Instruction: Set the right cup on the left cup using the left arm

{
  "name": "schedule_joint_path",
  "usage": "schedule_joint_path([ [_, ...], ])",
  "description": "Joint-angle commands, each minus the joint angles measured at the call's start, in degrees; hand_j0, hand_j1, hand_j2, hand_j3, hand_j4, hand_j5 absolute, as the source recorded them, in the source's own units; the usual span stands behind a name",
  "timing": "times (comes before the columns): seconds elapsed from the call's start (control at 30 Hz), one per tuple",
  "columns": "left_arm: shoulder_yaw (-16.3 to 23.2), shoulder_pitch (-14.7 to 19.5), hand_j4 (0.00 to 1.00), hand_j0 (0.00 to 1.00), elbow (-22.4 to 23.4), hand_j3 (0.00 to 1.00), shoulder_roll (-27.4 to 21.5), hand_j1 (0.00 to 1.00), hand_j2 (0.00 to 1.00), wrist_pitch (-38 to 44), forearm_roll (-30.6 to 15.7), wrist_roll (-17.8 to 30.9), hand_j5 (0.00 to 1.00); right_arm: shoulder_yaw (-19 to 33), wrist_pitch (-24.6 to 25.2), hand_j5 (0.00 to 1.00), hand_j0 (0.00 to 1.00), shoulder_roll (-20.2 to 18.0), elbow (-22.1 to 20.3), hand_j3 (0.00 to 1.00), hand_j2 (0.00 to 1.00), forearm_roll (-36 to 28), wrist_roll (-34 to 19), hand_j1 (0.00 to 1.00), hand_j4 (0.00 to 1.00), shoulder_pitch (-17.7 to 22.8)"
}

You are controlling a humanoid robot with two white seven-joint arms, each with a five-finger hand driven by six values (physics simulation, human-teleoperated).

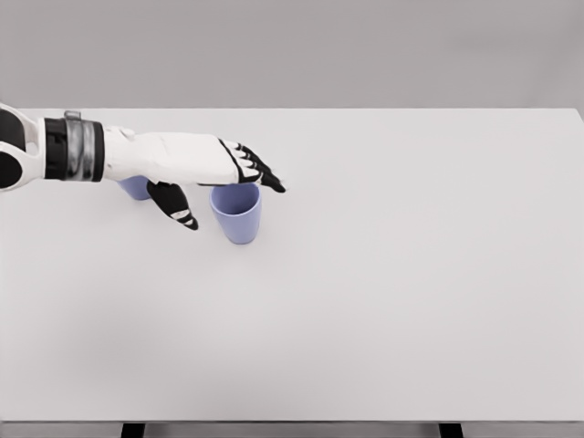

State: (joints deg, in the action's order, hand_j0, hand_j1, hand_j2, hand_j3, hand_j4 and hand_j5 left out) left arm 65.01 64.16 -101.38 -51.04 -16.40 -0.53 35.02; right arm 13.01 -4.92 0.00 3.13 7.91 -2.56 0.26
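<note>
Two light-blue cups stand on the white table (383, 274). The right cup (238, 216) is upright with its mouth up, left of the table's middle. Most of the left cup (135, 188) is hidden behind my left forearm; only its lower part shows. My left hand (228, 192) reaches in from the left and hovers at the right cup's rim. Its fingers (260, 172) stretch over the far rim and the thumb (178, 212) hangs on the cup's left side. The fingers are spread and hold nothing.
The table's far edge (301, 109) runs across the back against a grey wall. The front edge (292, 422) lies at the bottom of the view.
</note>
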Motion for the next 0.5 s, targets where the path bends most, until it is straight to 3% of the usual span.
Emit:
schedule_joint_path([
  [0.0,0.2,0.0,1.0,1.0,0.2,1.0,0.1,1.0,1.0,0.0,3.9,0.0,1.0,0.0,0.0,1.0,1.0,0.0,0.0,1.0,1.0,0.0,0.0,1.0,1.0,0.0],
  [0.33,1.2,1.0,1.0,1.0,4.2,1.0,3.0,1.0,1.0,-0.8,7.1,0.0,1.0,0.0,0.0,1.0,1.0,0.0,0.0,1.0,1.0,0.0,0.0,1.0,1.0,0.0],
  [0.47,3.3,2.5,1.0,1.0,5.3,1.0,4.6,1.0,1.0,-0.7,7.1,0.0,1.0,0.0,0.0,1.0,1.0,0.0,0.0,1.0,1.0,0.0,0.0,1.0,1.0,0.0],
])
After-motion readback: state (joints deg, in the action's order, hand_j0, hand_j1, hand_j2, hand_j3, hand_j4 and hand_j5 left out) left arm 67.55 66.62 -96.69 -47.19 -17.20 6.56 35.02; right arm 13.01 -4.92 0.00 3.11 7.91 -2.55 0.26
